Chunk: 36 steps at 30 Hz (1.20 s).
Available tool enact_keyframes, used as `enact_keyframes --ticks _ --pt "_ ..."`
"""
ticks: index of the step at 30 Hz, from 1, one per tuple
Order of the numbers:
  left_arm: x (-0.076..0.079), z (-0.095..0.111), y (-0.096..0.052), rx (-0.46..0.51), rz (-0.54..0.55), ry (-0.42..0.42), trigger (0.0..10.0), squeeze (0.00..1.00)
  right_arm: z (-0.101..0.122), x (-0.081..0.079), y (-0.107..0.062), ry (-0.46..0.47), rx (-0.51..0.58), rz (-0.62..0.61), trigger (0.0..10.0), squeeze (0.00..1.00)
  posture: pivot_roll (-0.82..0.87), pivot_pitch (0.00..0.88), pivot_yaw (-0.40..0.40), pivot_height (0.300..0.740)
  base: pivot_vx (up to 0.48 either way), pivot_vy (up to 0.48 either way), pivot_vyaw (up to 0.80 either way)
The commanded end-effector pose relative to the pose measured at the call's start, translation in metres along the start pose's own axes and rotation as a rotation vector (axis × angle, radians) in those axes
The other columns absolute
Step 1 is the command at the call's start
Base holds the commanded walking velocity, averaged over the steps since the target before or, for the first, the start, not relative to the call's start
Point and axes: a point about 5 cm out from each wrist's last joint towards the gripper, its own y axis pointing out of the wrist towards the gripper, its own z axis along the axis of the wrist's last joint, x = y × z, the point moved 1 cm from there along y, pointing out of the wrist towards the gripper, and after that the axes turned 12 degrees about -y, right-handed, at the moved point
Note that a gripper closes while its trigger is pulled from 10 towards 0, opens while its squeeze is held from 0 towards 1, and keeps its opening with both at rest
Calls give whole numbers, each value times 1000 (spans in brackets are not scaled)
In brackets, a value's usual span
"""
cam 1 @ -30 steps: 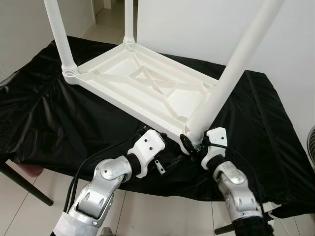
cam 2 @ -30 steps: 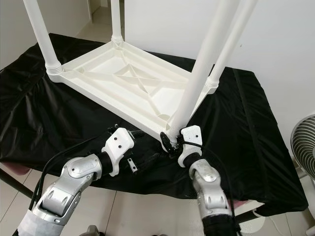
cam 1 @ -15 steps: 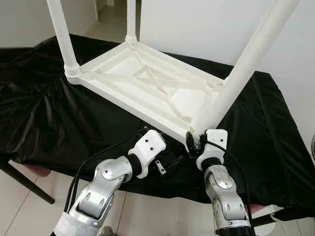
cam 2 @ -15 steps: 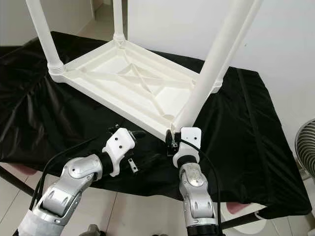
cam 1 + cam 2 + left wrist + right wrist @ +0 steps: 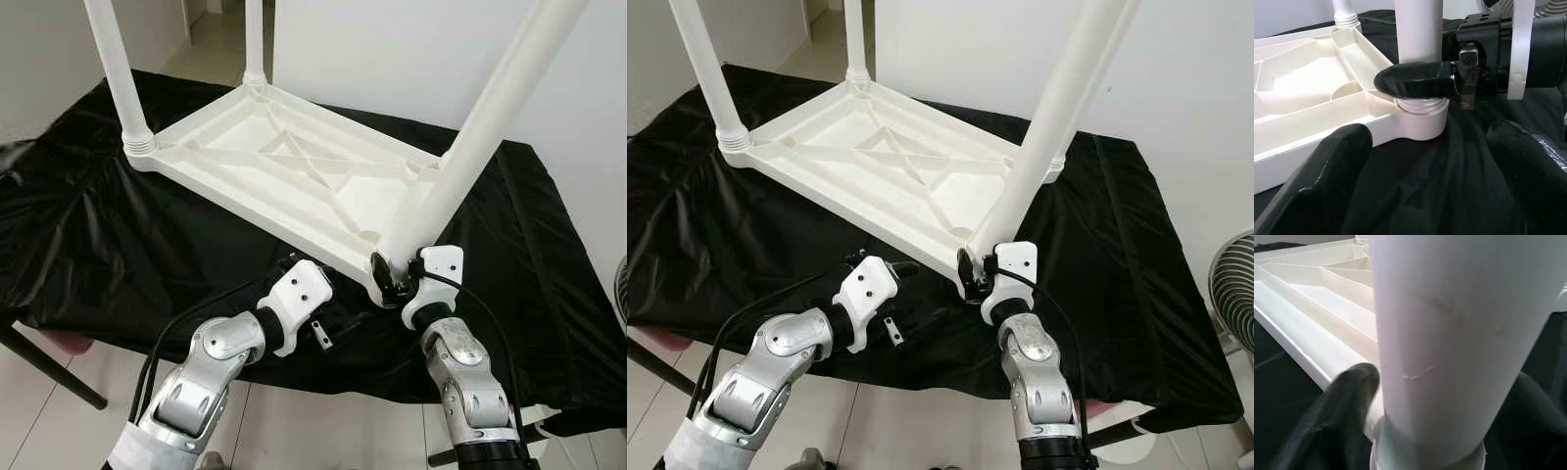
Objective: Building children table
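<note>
Two black fingers of the right hand [image 5: 395, 282] are clamped around the base of the nearest table leg [image 5: 470, 147], one finger [image 5: 1415, 81] lying across the leg just above its threaded collar, right where it enters the corner socket [image 5: 1420, 120] of the upturned white tabletop [image 5: 284, 171]. Half a second ago the right wrist sat rolled more upright against the leg; it has now turned a little further around it and the leg leans slightly differently, which I read as one more twist in screwing the leg home. Some thread ridges are visible above the socket in the left wrist view, so the leg is probably not fully seated and more turns are likely needed. Just to the near side of that grip, the left hand [image 5: 338, 323] hovers over the black cloth [image 5: 108, 245] with its fingers spread wide and holding nothing, pointed at the same corner; it has barely shifted. Farther out from the right hand, the tabletop lies underside up on the cloth-covered bench, ribs and cross brace showing, with another leg [image 5: 116, 73] standing at the far left corner, a third [image 5: 254, 44] at the far corner behind, and a fourth behind the held one in the right eye view. With three legs already up, this corner looks to be the last joint left.
</note>
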Motion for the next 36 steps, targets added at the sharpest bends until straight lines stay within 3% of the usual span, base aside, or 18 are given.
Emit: enact_keyframes --ticks 1,2,3,11,16,21,28,31,32,33,36 --pt "2 0 1 6 0 -2 10000 0 7 13 0 -29 48 116 10000 1000 126 48 -92 740 0 0 0" --pt "2 0 2 7 0 -1 10000 0 13 22 1 -62 83 216 10000 1000 126 48 -92 740 0 0 0" --pt "2 0 2 8 0 0 10000 0 17 28 0 -79 97 308 10000 0 126 47 -91 740 0 0 0" --pt "-1 2 3 14 7 4 10000 0 13 32 9 -147 89 525 10000 0 129 56 -90 740 0 0 0" --pt "-3 3 3 16 19 5 10000 0 6 36 16 -161 59 579 10000 0 139 59 -93 740 0 0 0" --pt "-4 3 2 16 27 5 10000 0 -1 39 24 -161 40 599 10000 0 148 58 -96 740 0 0 0" --pt "-5 3 1 18 38 6 10000 0 -14 31 36 -147 7 614 10000 0 156 57 -100 740 0 0 0" --pt "-5 3 1 19 43 5 10000 0 -20 25 38 -97 5 610 10000 0 161 58 -102 740 0 0 0" --pt "-5 3 1 19 43 5 10000 0 -22 24 39 -89 7 612 9059 0 161 58 -102 740 0 0 0" --pt "-5 4 1 19 45 4 10000 0 -23 23 40 -84 12 603 0 0 163 59 -102 740 0 0 0" --pt "-5 4 1 20 46 5 10000 0 -23 23 40 -76 20 598 0 0 167 59 -102 740 0 0 0"
